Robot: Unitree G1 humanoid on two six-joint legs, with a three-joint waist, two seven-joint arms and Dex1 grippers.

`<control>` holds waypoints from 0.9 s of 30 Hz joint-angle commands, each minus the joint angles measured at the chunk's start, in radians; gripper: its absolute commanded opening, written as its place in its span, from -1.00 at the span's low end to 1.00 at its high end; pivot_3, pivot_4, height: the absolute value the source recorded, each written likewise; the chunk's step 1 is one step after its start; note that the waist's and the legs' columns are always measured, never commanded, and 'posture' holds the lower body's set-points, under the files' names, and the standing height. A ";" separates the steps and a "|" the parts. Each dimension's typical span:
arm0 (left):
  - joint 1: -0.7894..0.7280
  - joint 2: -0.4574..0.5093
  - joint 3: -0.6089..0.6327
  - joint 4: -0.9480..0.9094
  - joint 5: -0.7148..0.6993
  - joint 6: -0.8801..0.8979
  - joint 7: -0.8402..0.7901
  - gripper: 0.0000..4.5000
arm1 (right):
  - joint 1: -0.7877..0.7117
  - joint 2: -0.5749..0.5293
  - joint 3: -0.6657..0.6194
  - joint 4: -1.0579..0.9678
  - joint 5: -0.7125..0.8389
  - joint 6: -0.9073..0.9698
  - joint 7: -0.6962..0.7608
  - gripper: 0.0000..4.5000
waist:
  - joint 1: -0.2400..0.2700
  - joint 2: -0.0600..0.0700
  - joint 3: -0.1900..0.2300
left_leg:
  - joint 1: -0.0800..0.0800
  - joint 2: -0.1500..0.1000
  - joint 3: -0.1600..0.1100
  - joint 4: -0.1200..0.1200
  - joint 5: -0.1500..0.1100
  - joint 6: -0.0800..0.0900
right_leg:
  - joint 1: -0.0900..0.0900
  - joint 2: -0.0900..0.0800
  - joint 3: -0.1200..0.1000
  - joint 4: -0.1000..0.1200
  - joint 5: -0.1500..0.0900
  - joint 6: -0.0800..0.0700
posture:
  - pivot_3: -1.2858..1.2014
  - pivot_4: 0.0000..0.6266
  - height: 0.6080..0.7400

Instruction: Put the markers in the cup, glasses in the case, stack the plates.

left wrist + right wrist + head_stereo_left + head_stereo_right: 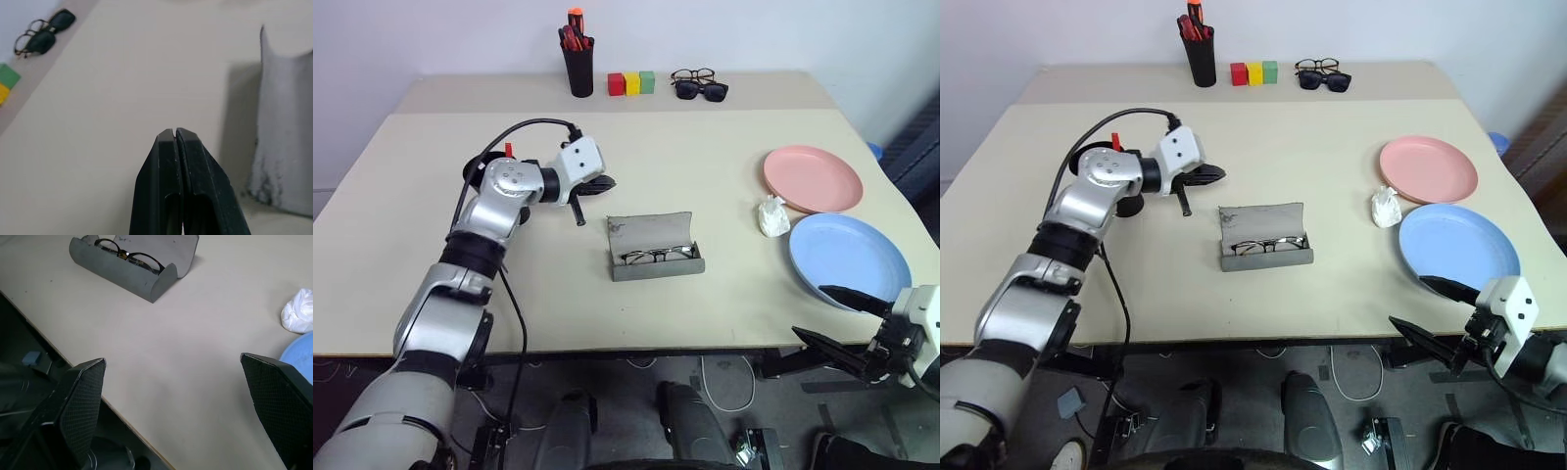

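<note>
Glasses (656, 256) lie in the open case (655, 247); plates unstacked.

Left gripper (597, 183) hangs over the counter (705, 166) just left of the case's raised lid, fingers (177, 161) pressed together on nothing, likely placed to nudge that lid down. The cup (475, 171) sits behind that arm, largely hidden; a red marker tip pokes up from inside. Case rests mid-counter, nearer the front edge, lid upright. Toward the right edge, the pink plate (812, 178) and blue plate (848, 257) lie one behind the other, apart, a crumpled white wad (773, 215) between them. Right gripper (1435, 311) sits off the front-right corner, fingers (80, 406) spread wide and empty, seemingly kept clear.
</note>
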 commanded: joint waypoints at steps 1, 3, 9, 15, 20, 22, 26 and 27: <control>-0.087 -0.027 -0.043 0.142 0.086 -0.132 -0.001 -0.99 | 0.013 0.013 -0.039 -0.048 0.029 -0.016 -0.028 1.00 | 0.000 -0.001 0.000 | -0.001 0.000 0.000 0.000 0.000 0.000 | -0.001 0.000 0.000 -0.001 0.000 0.000 | 0.03 -0.52 1.00; -0.129 -0.062 -0.054 0.236 0.112 -0.175 -0.004 -0.99 | 0.020 0.019 -0.044 -0.058 0.028 -0.021 -0.042 1.00 | 0.001 -0.001 0.000 | -0.004 0.000 0.000 0.000 0.000 0.000 | -0.003 0.000 0.000 -0.001 0.000 0.000 | 0.03 -0.52 1.00; -0.196 -0.140 -0.044 0.402 0.116 -0.219 -0.164 -0.99 | 0.025 0.019 -0.050 -0.080 0.029 -0.029 -0.076 1.00 | 0.004 -0.001 0.001 | -0.012 -0.001 -0.001 0.001 0.000 0.000 | -0.011 0.000 0.000 -0.001 0.002 0.002 | 0.03 -0.52 1.00; -0.204 -0.148 0.010 0.370 0.031 -0.111 -0.539 -0.99 | 0.025 0.019 -0.054 -0.091 0.038 -0.032 -0.100 1.00 | 0.000 -0.001 0.001 | -0.012 -0.001 -0.001 0.002 0.000 0.000 | -0.011 0.000 0.000 0.001 0.001 0.000 | 0.03 -0.52 1.00; -0.099 -0.116 -0.105 0.206 -0.013 0.043 -0.657 -0.99 | 0.024 0.022 -0.039 -0.091 0.038 -0.012 -0.136 1.00 | -0.001 -0.001 0.000 | -0.012 -0.001 -0.001 0.003 0.000 0.000 | -0.011 0.000 0.000 0.002 0.003 -0.003 | 0.03 -0.52 1.00; -0.039 -0.104 -0.135 0.128 -0.013 0.073 -0.657 -0.99 | 0.026 0.015 -0.023 -0.091 0.028 0.010 -0.158 1.00 | -0.001 0.000 0.000 | -0.011 -0.001 -0.001 0.003 0.000 0.000 | -0.010 0.000 0.000 0.003 0.003 -0.003 | 0.03 -0.52 1.00; 0.036 -0.105 -0.071 -0.011 -0.025 0.130 -0.599 -0.99 | 0.007 0.023 -0.010 -0.089 0.030 0.058 -0.223 1.00 | 0.003 0.001 -0.003 | -0.010 -0.001 -0.002 0.003 0.000 0.001 | -0.010 0.000 0.000 0.005 0.003 -0.003 | 0.03 -0.52 1.00; 0.049 -0.103 -0.040 -0.058 -0.049 0.130 -0.567 -0.99 | 0.004 0.020 -0.006 -0.078 0.021 0.064 -0.233 1.00 | 0.006 0.001 -0.003 | -0.011 -0.001 -0.002 0.003 0.000 0.001 | -0.010 0.000 0.000 0.005 0.003 -0.003 | 0.03 -0.52 1.00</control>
